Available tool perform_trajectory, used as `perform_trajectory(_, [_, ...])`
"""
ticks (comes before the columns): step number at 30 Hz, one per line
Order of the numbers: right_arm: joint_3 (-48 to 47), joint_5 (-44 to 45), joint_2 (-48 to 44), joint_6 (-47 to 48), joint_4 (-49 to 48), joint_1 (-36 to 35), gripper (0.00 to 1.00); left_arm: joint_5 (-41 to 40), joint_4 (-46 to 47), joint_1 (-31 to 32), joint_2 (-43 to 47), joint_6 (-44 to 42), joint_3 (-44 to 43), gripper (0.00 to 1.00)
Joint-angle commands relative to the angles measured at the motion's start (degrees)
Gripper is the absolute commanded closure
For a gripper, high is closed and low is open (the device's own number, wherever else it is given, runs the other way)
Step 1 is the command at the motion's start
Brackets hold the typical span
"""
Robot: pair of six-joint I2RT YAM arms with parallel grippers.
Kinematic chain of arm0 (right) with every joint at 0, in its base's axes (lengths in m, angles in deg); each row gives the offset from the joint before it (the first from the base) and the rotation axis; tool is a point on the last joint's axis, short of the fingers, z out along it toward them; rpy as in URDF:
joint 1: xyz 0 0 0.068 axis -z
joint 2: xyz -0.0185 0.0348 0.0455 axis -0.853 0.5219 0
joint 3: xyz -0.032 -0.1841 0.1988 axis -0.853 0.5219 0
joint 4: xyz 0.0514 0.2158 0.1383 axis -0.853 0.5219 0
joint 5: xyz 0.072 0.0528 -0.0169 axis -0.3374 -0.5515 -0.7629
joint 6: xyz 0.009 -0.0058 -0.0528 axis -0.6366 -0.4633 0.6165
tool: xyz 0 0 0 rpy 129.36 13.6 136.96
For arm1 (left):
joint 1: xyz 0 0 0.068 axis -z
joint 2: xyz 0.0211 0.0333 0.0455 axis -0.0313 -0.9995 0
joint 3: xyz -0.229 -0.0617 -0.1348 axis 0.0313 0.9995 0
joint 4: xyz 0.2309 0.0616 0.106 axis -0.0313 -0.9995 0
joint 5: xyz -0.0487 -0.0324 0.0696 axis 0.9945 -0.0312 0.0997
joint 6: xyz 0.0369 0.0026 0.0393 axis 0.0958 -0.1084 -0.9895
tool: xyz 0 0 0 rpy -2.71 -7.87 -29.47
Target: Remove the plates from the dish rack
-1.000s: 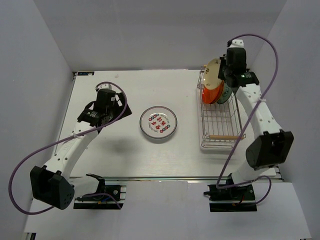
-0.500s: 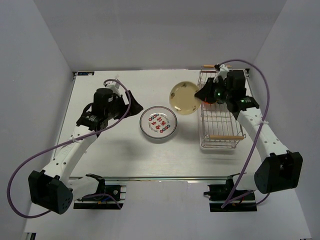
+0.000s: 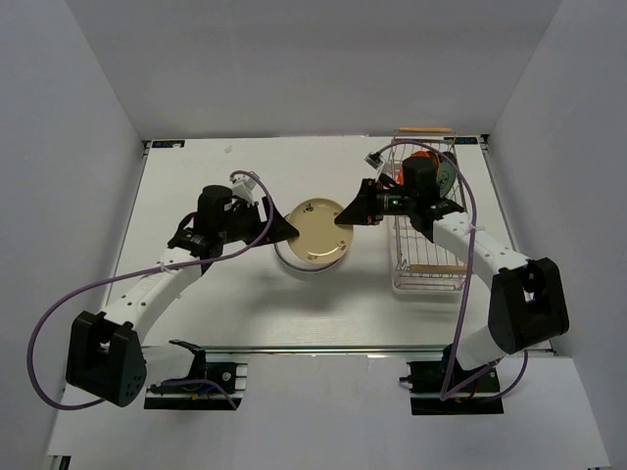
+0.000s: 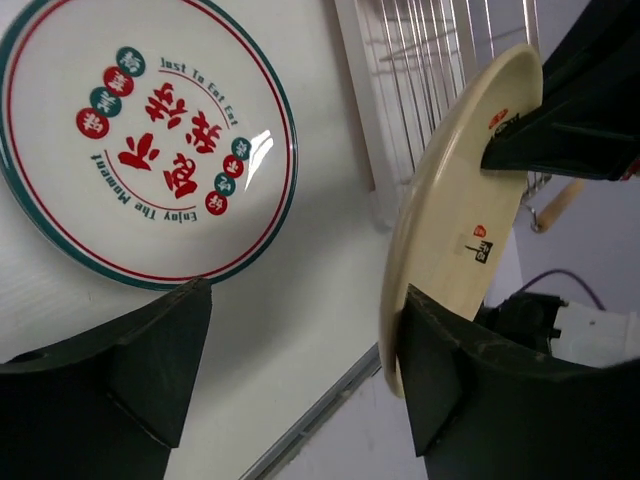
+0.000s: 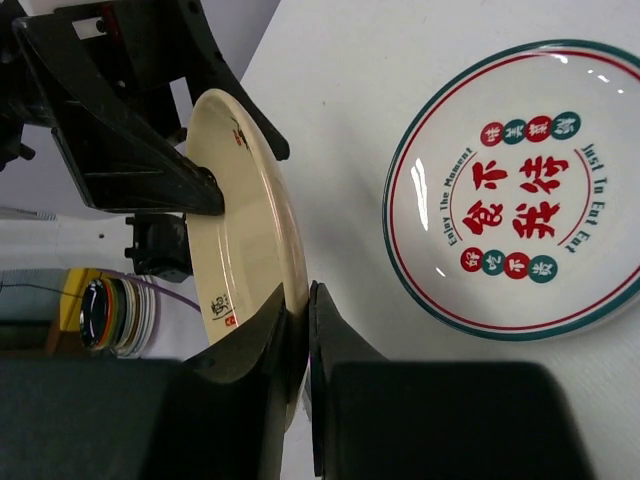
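1. Two fingers of the right gripper [image 5: 303, 300] pinch the cream plate [image 3: 315, 231] by its rim. A second ago the plate was over the far end of the dish rack [image 3: 431, 257]; now it hangs tilted above the printed plate [image 5: 520, 190] at mid-table.
2. Left gripper [image 4: 300, 300] has come across, jaws wide, straddling the cream plate's opposite rim.
3. Printed plate reads "Just To Eat Eat" and "Enjoy The Moment".
4. Both arms reach inward and meet at the centre.

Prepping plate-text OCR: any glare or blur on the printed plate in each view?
Left wrist: small glare patch on the white round plate with green-red rim ring, towards its right rim; text sharp. Right wrist: glare streaks by its left and upper-right rim; text legible. Top external: even light, soft shadows, that plate mostly hidden under the cream round plate.
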Motion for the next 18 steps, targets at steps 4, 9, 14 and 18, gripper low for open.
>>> perform_trajectory(4, [-1.94,-3.53,0.20,-1.37,-4.64,-2.28,1.00,4.38,4.43,0.28,-1.08,0.68,0.41,0.55])
perform_trajectory(9, [-1.93,-0.89,0.20,-1.20,-1.84,-2.46,0.77,4.47,5.13,-0.33,-0.64,1.38,0.68,1.00])
perform_trajectory(14, [-5.26,11.10,-1.37,4.76,9.84,-1.84,0.11,-5.59,1.63,-0.87,1.98,2.43,-0.28,1.00])
perform_trajectory(18, [-6.94,25.86,-4.54,7.86,17.15,-2.02,0.11,-19.90,-5.04,-1.39,4.27,4.70,-2.40,1.00])
